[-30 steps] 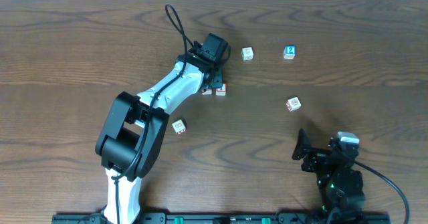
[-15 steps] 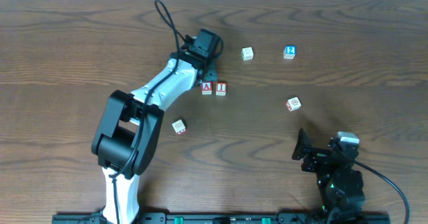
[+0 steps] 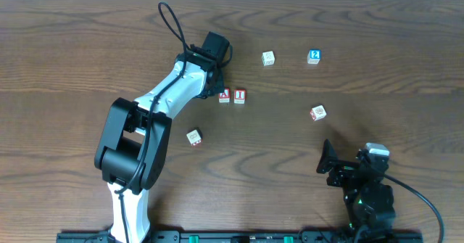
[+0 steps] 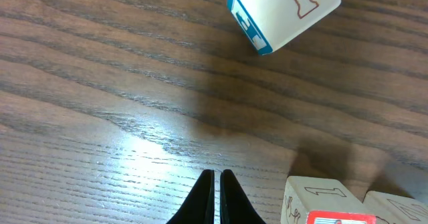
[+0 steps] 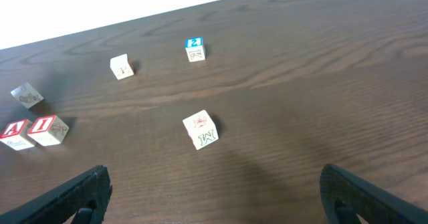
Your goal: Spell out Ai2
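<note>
Red A point(image 3: 224, 95), I point(image 3: 239, 96): row left-to-right

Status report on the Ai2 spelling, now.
Left gripper shut, empty, beside A block. Right gripper open, parked. I block next to A; 2 block unplaced, far off. Plain block near its route.

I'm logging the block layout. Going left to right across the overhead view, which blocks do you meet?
In order: lone block → A block → I block → cream block → blue 2 block. The M block overlaps the 2 sideways, so it is left unplaced.
</note>
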